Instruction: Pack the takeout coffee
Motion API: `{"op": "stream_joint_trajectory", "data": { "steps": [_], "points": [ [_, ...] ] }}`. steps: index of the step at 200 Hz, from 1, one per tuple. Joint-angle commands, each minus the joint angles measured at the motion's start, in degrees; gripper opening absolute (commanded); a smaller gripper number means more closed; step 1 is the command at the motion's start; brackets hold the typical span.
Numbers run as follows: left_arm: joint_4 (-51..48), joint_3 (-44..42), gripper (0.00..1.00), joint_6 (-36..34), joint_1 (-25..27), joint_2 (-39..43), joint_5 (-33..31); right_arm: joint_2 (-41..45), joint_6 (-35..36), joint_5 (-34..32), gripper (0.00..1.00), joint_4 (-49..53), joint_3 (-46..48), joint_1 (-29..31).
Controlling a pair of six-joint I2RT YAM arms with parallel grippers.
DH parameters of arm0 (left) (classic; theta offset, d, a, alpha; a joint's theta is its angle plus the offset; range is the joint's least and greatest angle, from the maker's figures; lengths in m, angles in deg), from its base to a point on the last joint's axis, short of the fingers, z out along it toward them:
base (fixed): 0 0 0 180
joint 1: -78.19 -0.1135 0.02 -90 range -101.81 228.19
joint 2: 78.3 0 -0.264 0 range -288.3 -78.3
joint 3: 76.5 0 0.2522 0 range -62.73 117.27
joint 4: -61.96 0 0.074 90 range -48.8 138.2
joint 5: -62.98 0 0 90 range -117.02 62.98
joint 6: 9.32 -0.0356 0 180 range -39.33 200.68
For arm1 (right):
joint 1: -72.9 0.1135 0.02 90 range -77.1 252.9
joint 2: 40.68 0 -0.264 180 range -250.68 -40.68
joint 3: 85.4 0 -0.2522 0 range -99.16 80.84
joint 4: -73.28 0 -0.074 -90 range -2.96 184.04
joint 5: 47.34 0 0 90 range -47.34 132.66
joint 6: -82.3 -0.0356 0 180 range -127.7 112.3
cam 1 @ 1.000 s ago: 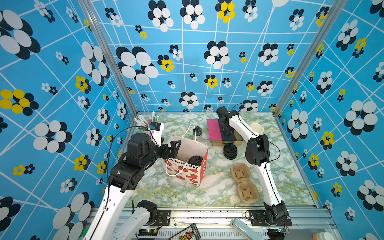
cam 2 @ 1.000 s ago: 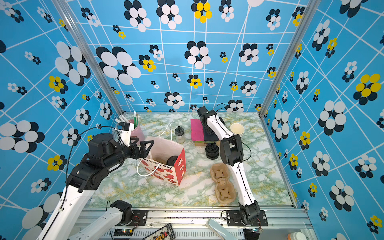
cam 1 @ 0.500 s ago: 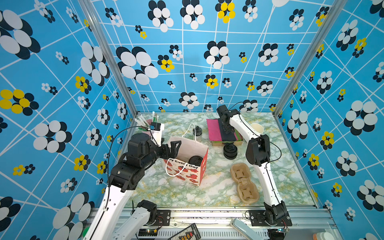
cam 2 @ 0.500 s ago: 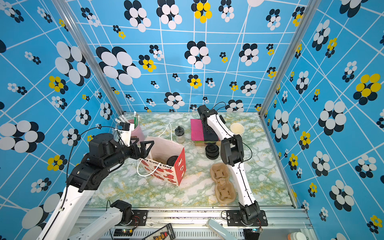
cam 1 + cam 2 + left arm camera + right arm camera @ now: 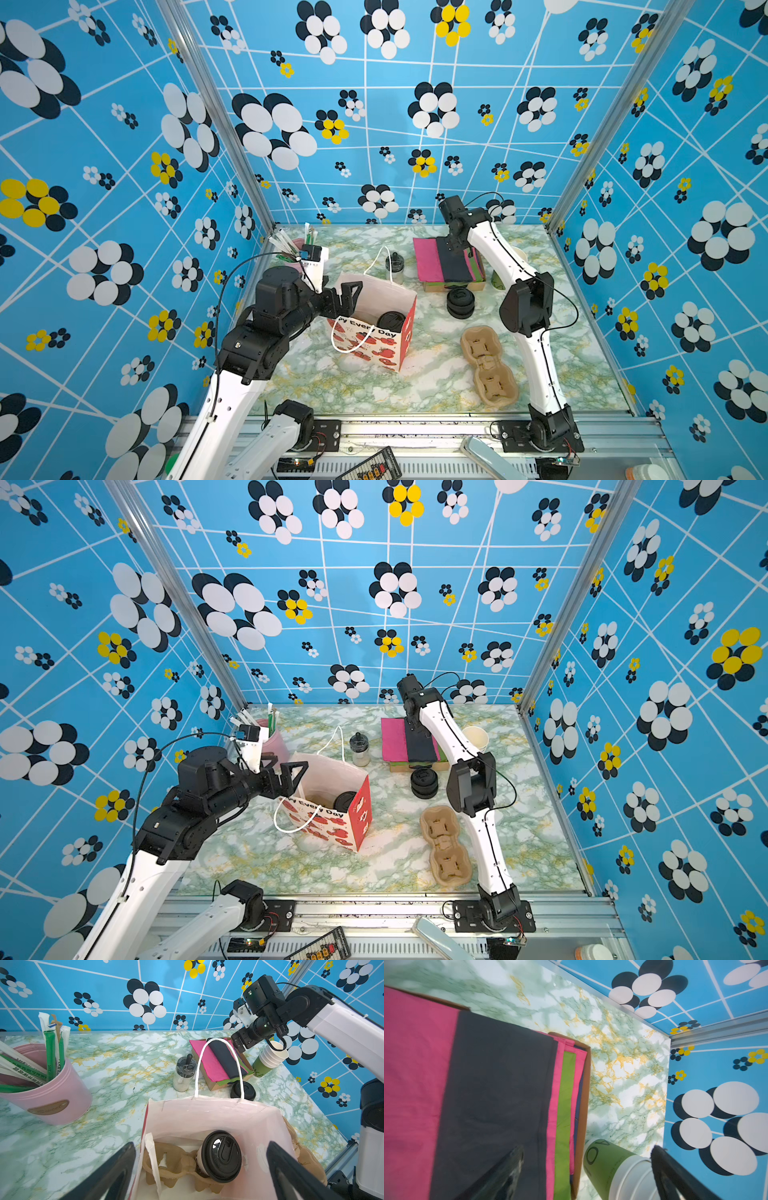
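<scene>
- While sitting in the bag (image 5: 207,1113), the coffee (image 5: 220,1156) is pointing its lid (image 5: 390,322) up, long axis roughly vertical.
- Bag is holding a carrier (image 5: 172,1159); coffee is sitting in one socket.
- Box (image 5: 222,1084) is holding napkins (image 5: 209,1061); tin (image 5: 58,1093) is holding straws (image 5: 49,1051).
- Carrier and bag wall are hiding the cup body; both top views are showing only the lid.
- Left gripper (image 5: 199,1146) is hanging at the bag mouth, jaws apart, gripping nothing.
- Right gripper (image 5: 586,1148) is hanging over box and cup stack (image 5: 608,1165), jaws apart, gripping nothing.

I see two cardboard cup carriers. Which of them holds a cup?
The carrier inside the bag: a lidded cup sits in it. The other carrier, outside the bag, is empty.
</scene>
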Motion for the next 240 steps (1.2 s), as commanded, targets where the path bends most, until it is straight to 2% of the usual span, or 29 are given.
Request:
{"op": "stream_joint_trajectory", "data": {
  "steps": [1, 25, 65, 115, 174, 240],
  "points": [
    [0.98, -0.68, 0.99, 0.46, 0.28, 0.55, -0.27, 3.1, -3.48, 6.5, 0.95, 0.96, -1.83, 2.55],
    [0.9, -0.68, 0.99, 0.52, 0.3, 0.53, -0.32, 1.69, -3.59, 4.47, 0.89, 0.47, -2.62, 5.19],
    [0.62, -0.77, 0.99, 0.43, 0.29, 0.84, -0.57, -4.71, -4.42, -1.1, 0.77, 3.43, -9.02, 8.61],
    [0.48, -1.25, 1.0, 0.25, 0.24, 1.14, -0.75, -10.04, -3.96, -4.47, 0.52, 1.73, -10.47, 10.57],
    [0.15, -1.71, 1.0, -0.1, 0.3, 1.5, -1.17, -14.17, -3.24, -7.7, 0.37, 0.62, -10.49, 10.57],
    [-0.25, -1.65, 1.0, -0.19, 0.29, 1.85, -1.37, -16.71, -2.37, -9.76, 0.31, 0.53, -10.5, 10.55]
  ]
}}
